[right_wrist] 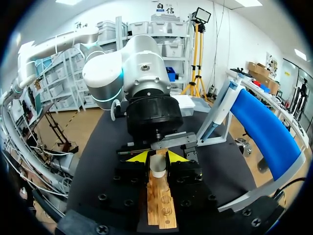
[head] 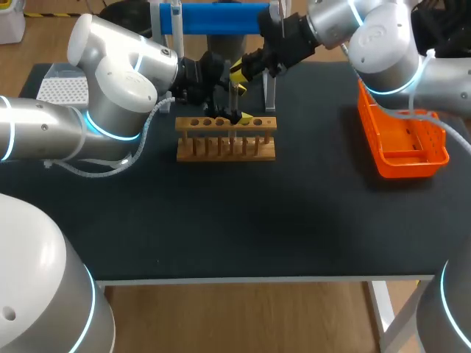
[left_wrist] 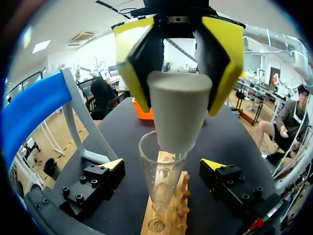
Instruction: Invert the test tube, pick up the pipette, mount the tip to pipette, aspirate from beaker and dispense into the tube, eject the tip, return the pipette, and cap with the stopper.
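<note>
A clear test tube (left_wrist: 160,176) stands upright in the wooden rack (head: 226,138). My right gripper (head: 237,73) is above it, shut on a grey tapered stopper (left_wrist: 178,107). The stopper's narrow end is not yet in the tube's mouth. In the right wrist view the stopper (right_wrist: 158,171) shows between the yellow tips of the right gripper (right_wrist: 158,159), over the rack (right_wrist: 159,205). My left gripper (left_wrist: 161,166) is open wide, one finger on each side of the tube and clear of it. In the head view the left gripper (head: 221,114) is at the rack's back edge.
The pipette (right_wrist: 222,105) hangs on the blue stand (head: 221,18) behind the rack. An orange basket (head: 403,140) sits at the right of the table. A white tip box (head: 62,90) lies at the far left, behind my left arm.
</note>
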Available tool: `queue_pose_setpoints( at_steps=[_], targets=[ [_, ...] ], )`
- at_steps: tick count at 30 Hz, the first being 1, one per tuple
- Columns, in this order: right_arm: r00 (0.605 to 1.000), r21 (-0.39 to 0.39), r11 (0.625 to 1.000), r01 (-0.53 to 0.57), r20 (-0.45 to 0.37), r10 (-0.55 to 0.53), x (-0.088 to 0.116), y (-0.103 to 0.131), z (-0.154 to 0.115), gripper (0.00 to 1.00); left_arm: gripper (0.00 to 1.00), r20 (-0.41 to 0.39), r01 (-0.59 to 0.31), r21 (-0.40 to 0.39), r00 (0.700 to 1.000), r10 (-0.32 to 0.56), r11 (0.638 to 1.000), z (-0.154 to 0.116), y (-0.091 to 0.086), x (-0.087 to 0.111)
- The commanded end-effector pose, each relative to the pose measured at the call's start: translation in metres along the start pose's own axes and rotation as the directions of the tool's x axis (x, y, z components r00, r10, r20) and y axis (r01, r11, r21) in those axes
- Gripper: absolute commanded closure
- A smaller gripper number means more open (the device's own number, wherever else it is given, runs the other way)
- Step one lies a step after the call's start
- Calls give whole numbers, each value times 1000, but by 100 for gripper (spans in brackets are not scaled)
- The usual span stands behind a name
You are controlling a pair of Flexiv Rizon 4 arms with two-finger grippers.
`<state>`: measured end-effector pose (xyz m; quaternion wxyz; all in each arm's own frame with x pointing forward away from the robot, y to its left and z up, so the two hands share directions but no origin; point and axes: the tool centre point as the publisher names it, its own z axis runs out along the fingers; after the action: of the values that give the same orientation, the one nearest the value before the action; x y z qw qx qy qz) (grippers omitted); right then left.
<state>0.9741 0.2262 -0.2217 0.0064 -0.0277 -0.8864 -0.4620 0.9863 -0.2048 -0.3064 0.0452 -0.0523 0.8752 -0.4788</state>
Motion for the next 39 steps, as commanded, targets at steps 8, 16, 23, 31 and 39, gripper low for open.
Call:
queue_pose_setpoints(
  at_steps=[8, 16, 23, 31, 39],
  targets=[
    [1000, 7, 1000, 0, -8, 1, -2, -2, 3, 100, 0, 1, 0, 0, 1000, 0, 1000, 1, 0, 0],
    [1000, -4, 1000, 3, 2, -3, -3, 2, -1, 100, 0, 1, 0, 0, 1000, 0, 1000, 1, 0, 0],
    [1000, -8, 1000, 5, 4, -5, -4, 4, -1, 100, 0, 1, 0, 0, 1000, 0, 1000, 1, 0, 0],
    [1000, -6, 1000, 3, 0, -3, -3, 3, 2, 100, 0, 1, 0, 0, 1000, 0, 1000, 1, 0, 0],
    [1000, -1, 1000, -1, -2, 1, -3, 0, 4, 100, 0, 1, 0, 0, 1000, 0, 1000, 1, 0, 0]
  ],
)
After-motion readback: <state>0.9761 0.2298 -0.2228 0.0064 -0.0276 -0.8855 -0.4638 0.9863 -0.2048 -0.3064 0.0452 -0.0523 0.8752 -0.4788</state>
